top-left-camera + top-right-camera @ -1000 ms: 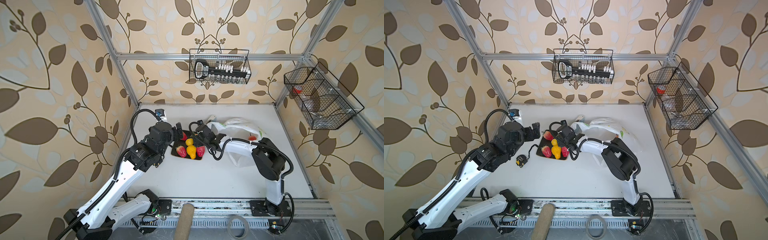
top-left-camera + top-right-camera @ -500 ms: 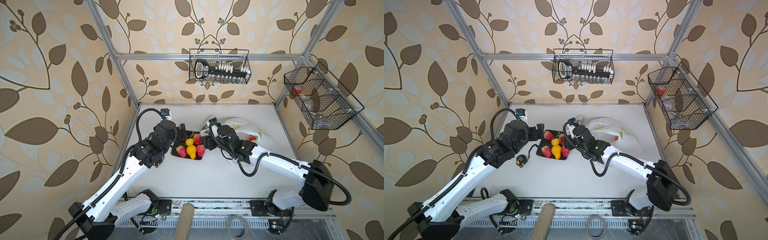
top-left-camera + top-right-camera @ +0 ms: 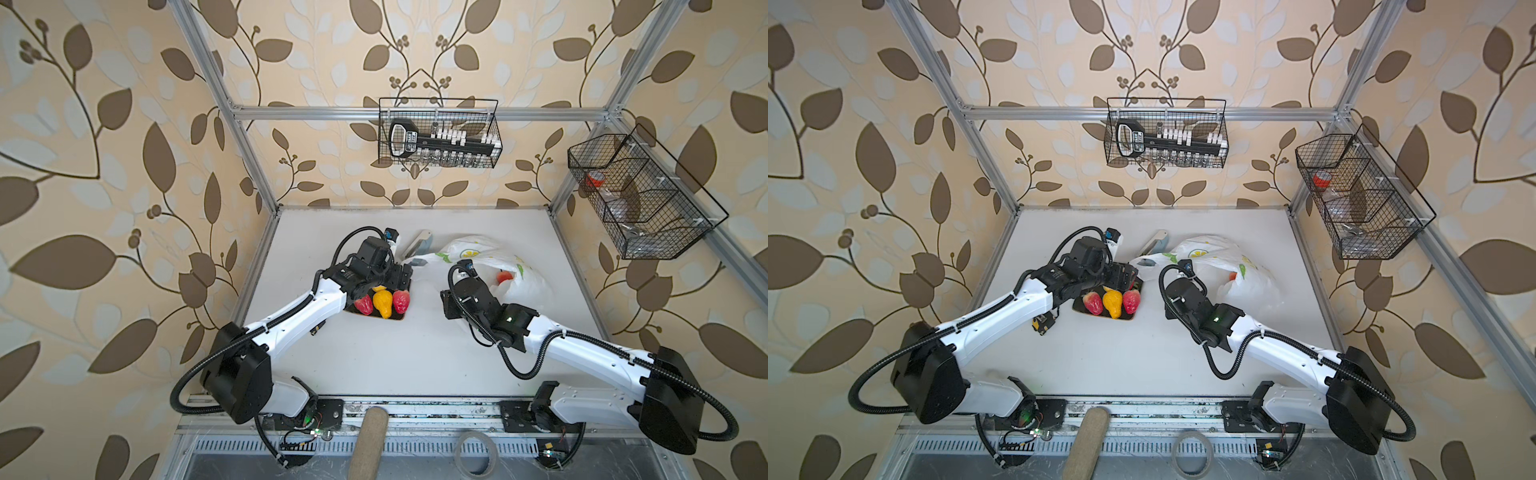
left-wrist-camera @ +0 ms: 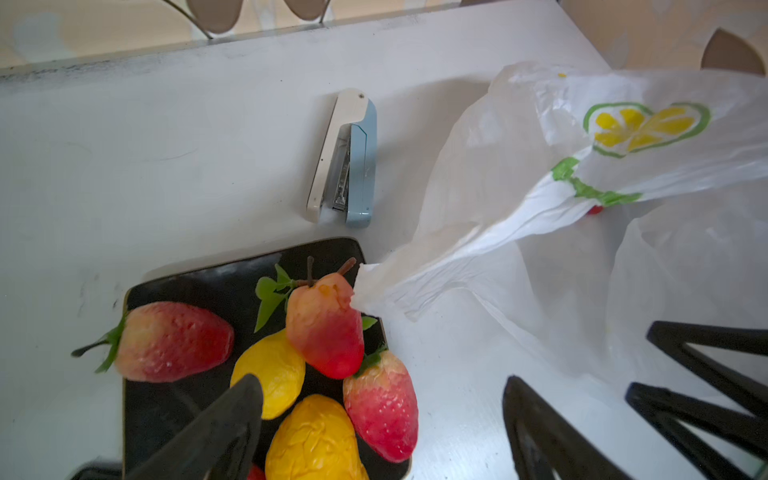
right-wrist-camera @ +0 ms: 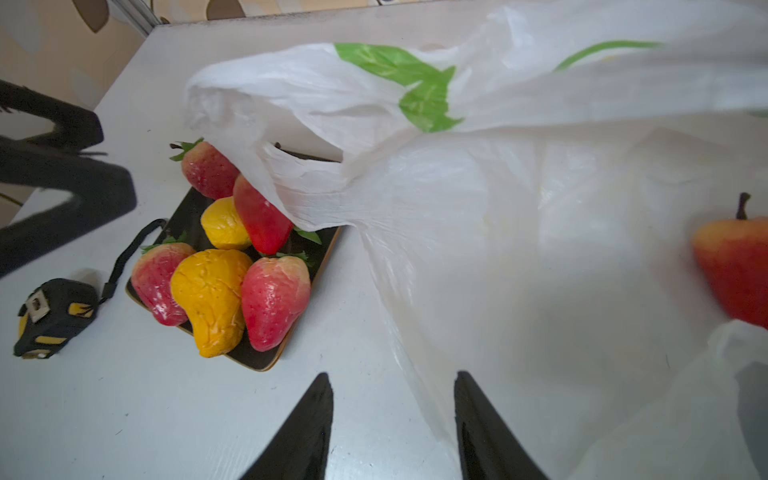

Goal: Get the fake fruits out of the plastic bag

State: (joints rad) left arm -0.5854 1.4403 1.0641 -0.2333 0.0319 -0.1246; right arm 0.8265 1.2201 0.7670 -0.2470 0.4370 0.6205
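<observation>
Right wrist view: right tool (image 5: 392,376), fingers parted and empty, above the worktop (image 5: 124,407) at the edge of the plastic bag (image 5: 478,208); one red apple-like fruit (image 5: 735,270) lies inside the bag, six fake fruits (image 5: 208,295) heaped on the dark plate (image 5: 257,359) beside it. Left tool (image 4: 380,384), spread wide and empty, hangs over the plate.

White bag (image 4: 503,174) w/ yellow-green lemon print; red & yellow fruits (image 4: 326,332); blk plate (image 4: 199,286)
</observation>
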